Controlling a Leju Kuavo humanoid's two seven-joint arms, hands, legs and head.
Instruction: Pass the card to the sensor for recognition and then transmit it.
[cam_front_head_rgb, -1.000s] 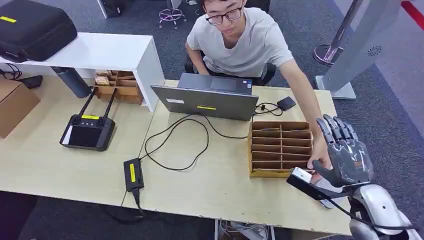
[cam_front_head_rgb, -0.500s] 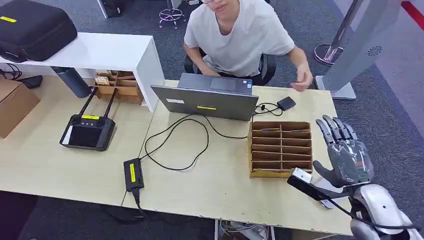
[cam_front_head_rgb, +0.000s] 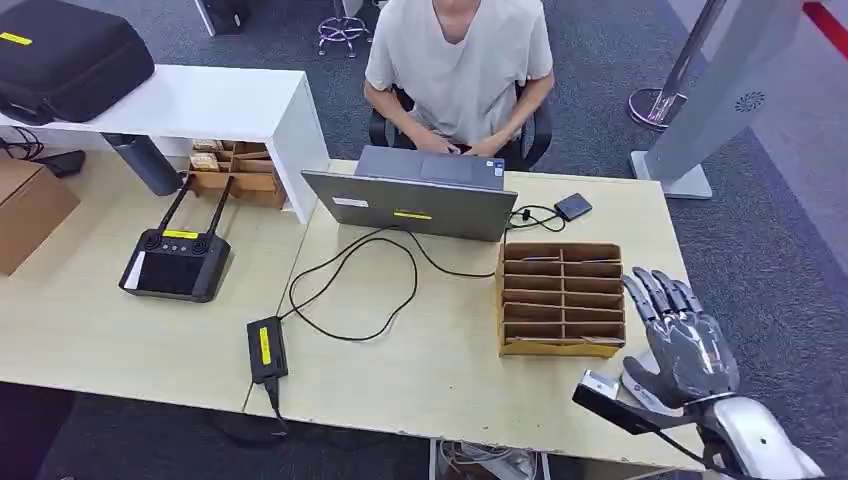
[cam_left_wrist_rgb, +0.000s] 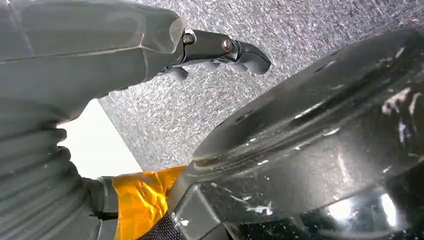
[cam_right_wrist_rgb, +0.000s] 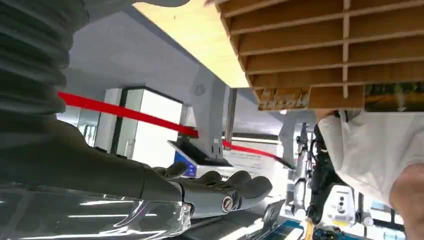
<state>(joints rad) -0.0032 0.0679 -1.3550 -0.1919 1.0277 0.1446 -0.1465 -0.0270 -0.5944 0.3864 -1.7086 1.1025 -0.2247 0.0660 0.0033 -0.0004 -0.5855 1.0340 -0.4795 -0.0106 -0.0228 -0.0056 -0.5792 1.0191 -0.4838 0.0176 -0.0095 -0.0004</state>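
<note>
The right hand (cam_front_head_rgb: 685, 340) hovers spread and empty beside the wooden organizer (cam_front_head_rgb: 560, 297) on the desk (cam_front_head_rgb: 420, 360). Yellow labels on the laptop (cam_front_head_rgb: 410, 205) and adapter (cam_front_head_rgb: 266, 348) are unreadable. The left hand (cam_left_wrist_rgb: 220, 50) holds nothing, fingers open.

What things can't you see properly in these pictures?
- Card: none can be made out; the right hand hovers above the table in the head view, hiding whatever is behind it.
- Wooden organizer: slot contents too small to tell.
- Person: head cut off by the top edge.

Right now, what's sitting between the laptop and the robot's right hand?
In the head view, the wooden sorting tray lies on the table between the laptop and the right hand, with the hand just past the tray's near right corner.
</note>
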